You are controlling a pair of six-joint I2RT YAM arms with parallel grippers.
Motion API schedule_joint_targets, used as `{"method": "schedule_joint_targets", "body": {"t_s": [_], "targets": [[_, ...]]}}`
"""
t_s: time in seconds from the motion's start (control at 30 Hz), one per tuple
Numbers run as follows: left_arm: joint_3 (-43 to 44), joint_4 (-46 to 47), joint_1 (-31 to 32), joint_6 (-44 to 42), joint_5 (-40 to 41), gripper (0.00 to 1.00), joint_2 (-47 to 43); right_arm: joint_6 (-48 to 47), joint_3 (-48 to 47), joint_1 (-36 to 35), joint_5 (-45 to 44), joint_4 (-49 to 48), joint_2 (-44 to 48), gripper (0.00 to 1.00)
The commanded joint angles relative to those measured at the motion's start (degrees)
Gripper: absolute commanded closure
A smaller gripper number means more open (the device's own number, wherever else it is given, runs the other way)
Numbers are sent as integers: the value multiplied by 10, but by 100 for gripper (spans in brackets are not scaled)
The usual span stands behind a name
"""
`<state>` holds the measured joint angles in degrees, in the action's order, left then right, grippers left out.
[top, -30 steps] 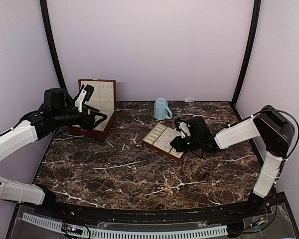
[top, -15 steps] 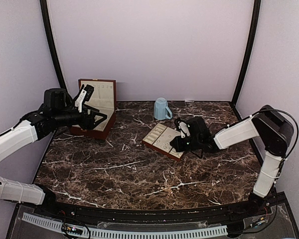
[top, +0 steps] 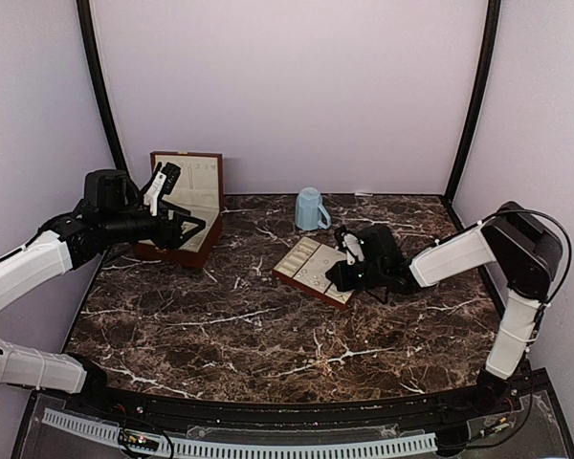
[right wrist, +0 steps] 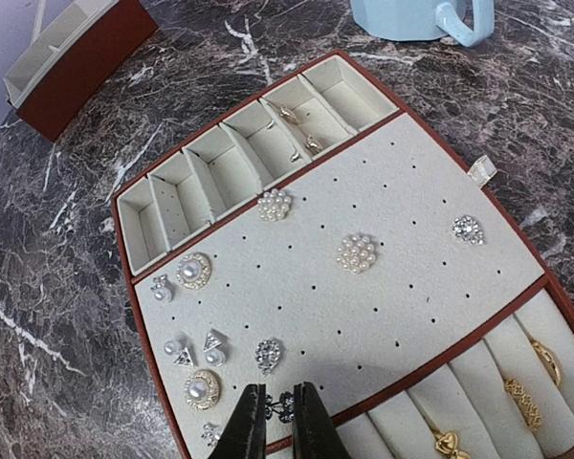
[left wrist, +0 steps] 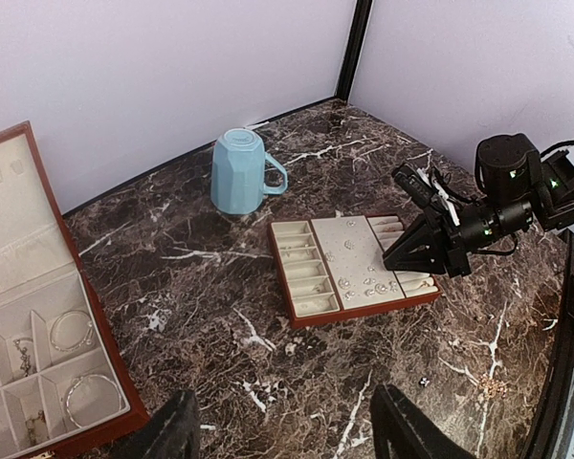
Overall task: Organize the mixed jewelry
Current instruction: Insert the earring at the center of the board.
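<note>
The cream-lined tray (right wrist: 517, 287) holds several tiny pearl and crystal studs, such as a pearl cluster (right wrist: 356, 252) and a crystal drop (right wrist: 269, 355). My right gripper (right wrist: 280, 409) hovers low over the tray's near edge, shut on a small sparkling stud (right wrist: 285, 405) pinched between its tips. The tray also shows in the top view (top: 301, 260) and the left wrist view (left wrist: 359, 311). My left gripper (left wrist: 282, 430) is open and empty, held high above the table near the wooden box (top: 203, 182). Two loose specks (left wrist: 423, 382) lie on the marble.
The open wooden box (left wrist: 77, 316) with bracelets sits at the left. A light-blue mug (top: 310, 208) stands upside down behind the tray. Gold rings (right wrist: 526, 402) sit in the tray's roll slots. Purple walls enclose the table.
</note>
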<state>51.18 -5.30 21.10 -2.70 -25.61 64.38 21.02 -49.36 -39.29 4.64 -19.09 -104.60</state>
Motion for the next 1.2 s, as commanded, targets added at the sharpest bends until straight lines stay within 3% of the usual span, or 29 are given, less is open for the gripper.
{"method": "schedule_joint_targets", "body": {"t_s": [0.0,1.17], "targets": [[-6,3,-2,-2,2,36,-7,-10,4,5,-11,-24,-8,90],[-5,3,-2,-2,-1,36,-8,-10,33,4,-16,-11,9,90]]}}
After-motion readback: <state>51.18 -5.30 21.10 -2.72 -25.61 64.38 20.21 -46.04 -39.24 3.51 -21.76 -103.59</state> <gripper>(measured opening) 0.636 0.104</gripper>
